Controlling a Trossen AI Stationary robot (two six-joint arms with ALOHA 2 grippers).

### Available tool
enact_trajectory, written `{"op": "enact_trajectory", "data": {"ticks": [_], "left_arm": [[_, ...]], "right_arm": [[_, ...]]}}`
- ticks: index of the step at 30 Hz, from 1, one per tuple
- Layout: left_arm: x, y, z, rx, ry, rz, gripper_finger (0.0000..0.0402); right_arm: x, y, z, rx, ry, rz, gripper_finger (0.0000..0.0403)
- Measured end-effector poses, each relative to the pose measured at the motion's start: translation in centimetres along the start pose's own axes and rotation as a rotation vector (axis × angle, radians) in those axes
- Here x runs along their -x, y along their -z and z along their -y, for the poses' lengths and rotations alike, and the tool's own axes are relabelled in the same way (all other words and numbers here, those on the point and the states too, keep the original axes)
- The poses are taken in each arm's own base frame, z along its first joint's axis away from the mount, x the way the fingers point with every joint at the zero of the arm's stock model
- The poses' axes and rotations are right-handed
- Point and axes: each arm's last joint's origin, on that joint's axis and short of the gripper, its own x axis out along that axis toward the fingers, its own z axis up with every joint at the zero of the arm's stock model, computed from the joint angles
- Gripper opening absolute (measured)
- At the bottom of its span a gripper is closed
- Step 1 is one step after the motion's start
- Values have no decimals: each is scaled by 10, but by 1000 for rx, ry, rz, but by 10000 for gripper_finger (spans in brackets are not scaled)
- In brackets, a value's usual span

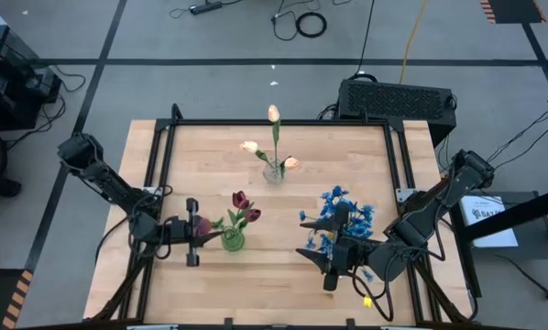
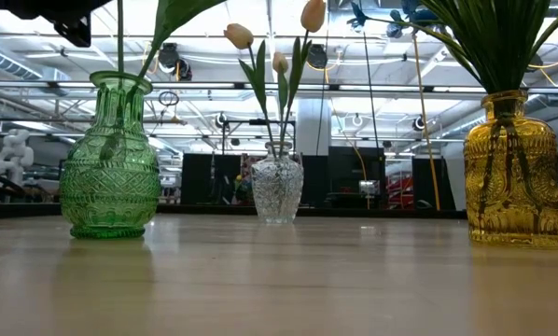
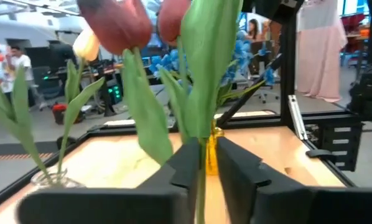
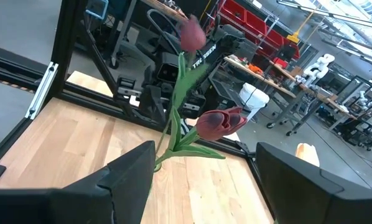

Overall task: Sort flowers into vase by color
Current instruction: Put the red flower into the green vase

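Note:
Dark red tulips [image 1: 242, 203] stand in a green glass vase [image 1: 233, 241] at the near left. Cream-peach tulips [image 1: 272, 115] stand in a clear vase [image 1: 273, 171] at the far middle. Blue flowers [image 1: 340, 213] stand in a yellow vase [image 2: 512, 177] at the right. My left gripper [image 1: 210, 234] is level at the green vase's left, open by a narrow gap, with a green tulip stem [image 3: 201, 174] between its fingers. My right gripper [image 1: 327, 266] is partly open and empty, near the blue flowers and pointing toward the red tulips [image 4: 220, 123]. My left gripper comes level from the table's left, its fingers on either side of the upright tulip stem [image 3: 202, 155] above the green vase. The stem lies close against one finger [image 3: 187, 163] with a gap to the other. I cannot tell whether it touches.
A black metal frame [image 1: 283, 123] runs along the table's far, left and right edges. A black box [image 1: 395, 99] stands behind the far right corner. Bare wood lies along the near edge [image 2: 279, 289] and in the far left corner.

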Motion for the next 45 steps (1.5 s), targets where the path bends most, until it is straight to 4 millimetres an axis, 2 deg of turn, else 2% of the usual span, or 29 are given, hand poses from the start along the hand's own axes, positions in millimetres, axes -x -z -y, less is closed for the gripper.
{"op": "enact_trajectory", "data": {"ticks": [7, 12, 17, 24, 27, 36, 45], "left_arm": [[3, 2, 2, 8, -21, -24, 135], [11, 1, 7, 11, -29, -30, 154], [14, 1, 7, 59, -112, -43, 173], [15, 6, 8, 84, -114, -76, 262], [18, 2, 10, 98, -94, -68, 284], [37, -20, 18, 183, -29, -25, 290], [60, -36, 18, 161, 28, 2, 290]], "right_arm": [[0, 0, 0, -1, 0, 0, 270], [0, 1, 0, 6, -2, -7, 270], [0, 2, 0, 5, -3, -14, 270], [0, 2, 0, 3, -3, -14, 270], [0, 2, 0, 0, -3, -14, 270], [0, 2, 0, 0, -3, -14, 270], [0, 1, 1, 1, -1, -6, 270]]}}
